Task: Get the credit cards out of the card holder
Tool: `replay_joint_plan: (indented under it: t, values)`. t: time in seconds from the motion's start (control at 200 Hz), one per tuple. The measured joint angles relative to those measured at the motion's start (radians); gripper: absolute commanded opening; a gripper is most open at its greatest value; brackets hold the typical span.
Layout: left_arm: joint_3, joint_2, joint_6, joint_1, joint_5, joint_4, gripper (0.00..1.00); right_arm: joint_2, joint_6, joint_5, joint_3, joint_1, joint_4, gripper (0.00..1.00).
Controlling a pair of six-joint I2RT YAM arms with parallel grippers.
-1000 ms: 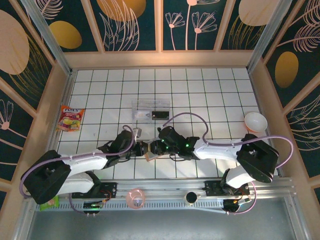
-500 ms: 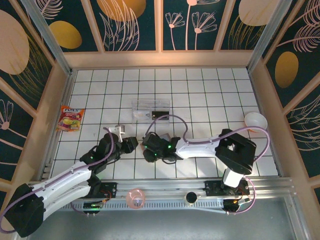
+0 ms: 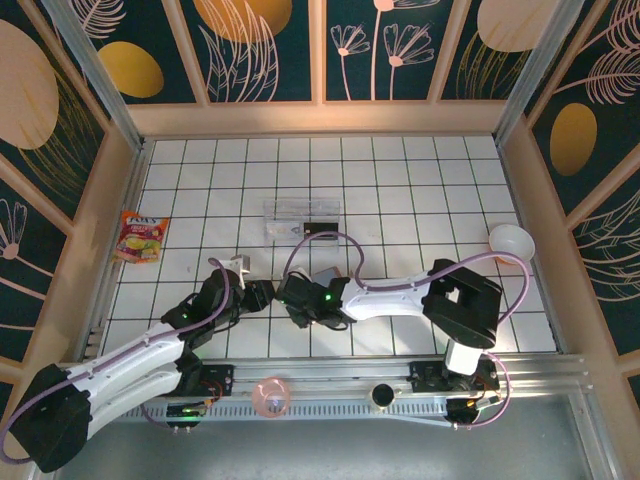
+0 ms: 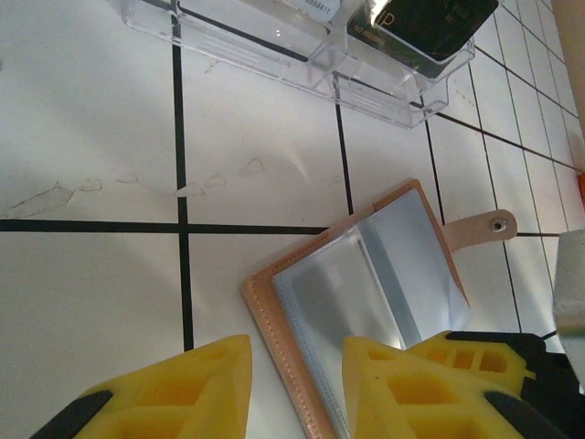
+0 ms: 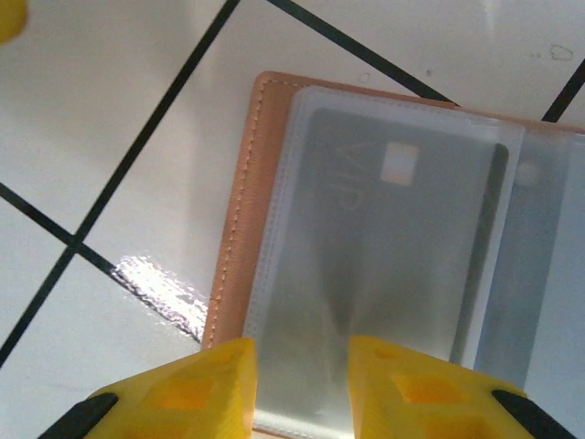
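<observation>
Toward the table's [image 3: 430,190] near edge, mid-width, the card holder [image 5: 236,210] lies open. Your right gripper [image 5: 302,384] sits nearest, over its sleeved card [image 5: 402,247], jaws half open and empty. The card's long axis runs straight ahead. The left gripper [image 4: 297,366], likewise parted and empty, hovers to the holder's left.

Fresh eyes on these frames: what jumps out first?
The open card holder lies flat mid-table, with the yellow-fingered left gripper off to its left and the right gripper over it. A grey card marked VIP sits inside its clear sleeve. Just beyond, a clear tray holds a black card.
</observation>
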Motion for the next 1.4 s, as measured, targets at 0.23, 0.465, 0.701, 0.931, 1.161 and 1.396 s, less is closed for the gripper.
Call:
replay_joint_plan:
  t: [0.23, 0.465, 0.701, 0.931, 1.161, 1.396]
  values:
    - [0.000, 0.000, 0.000, 0.000, 0.003, 0.000, 0.32, 0.036, -0.001, 0.003, 0.030, 0.003, -0.006, 0.12]
    - [0.002, 0.044, 0.016, 0.000, 0.042, 0.009, 0.16, 0.023, 0.013, -0.011, 0.018, 0.001, 0.014, 0.00]
    - [0.010, 0.111, 0.030, 0.000, 0.103, 0.053, 0.00, -0.106, 0.089, -0.107, -0.090, -0.053, 0.129, 0.00]
    - [0.019, 0.211, 0.027, -0.016, 0.126, 0.114, 0.00, -0.149, 0.144, -0.165, -0.116, -0.077, 0.211, 0.00]
    - [0.071, 0.334, 0.031, -0.047, 0.135, 0.174, 0.00, -0.158, 0.179, -0.175, -0.138, -0.077, 0.222, 0.34]
    - [0.111, 0.411, 0.030, -0.101, 0.149, 0.208, 0.00, -0.341, 0.196, -0.093, -0.200, -0.093, 0.197, 0.36]
